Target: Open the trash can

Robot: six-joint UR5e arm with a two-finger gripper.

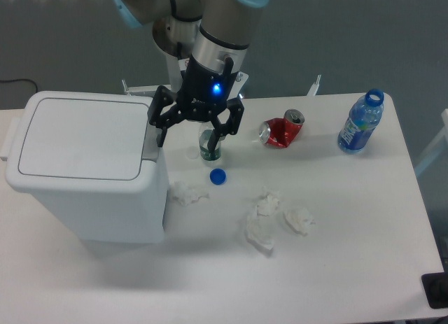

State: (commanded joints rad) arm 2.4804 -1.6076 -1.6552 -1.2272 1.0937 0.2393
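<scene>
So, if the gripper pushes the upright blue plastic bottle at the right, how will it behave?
The capped blue plastic bottle stands tall on a narrow base, so it would probably tip. Once down, its round body would likely roll. It looks thin-walled, so probably light and squeezable; whether it holds liquid is unclear.

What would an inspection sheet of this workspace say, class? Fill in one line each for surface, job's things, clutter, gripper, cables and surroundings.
Surface: white table, no spills seen.
Job's things: trash can at the left, lid flat and closed; grey push tab faces the arm.
Clutter: crushed red can, blue bottle with cap on, blue cap, small green-labelled container, crumpled tissues.
Gripper: gripper open, one finger close above the push tab; contact cannot be told.
Cables: dark cable on the floor, far left.
Surroundings: grey floor, metal table brackets at the back edge.
</scene>
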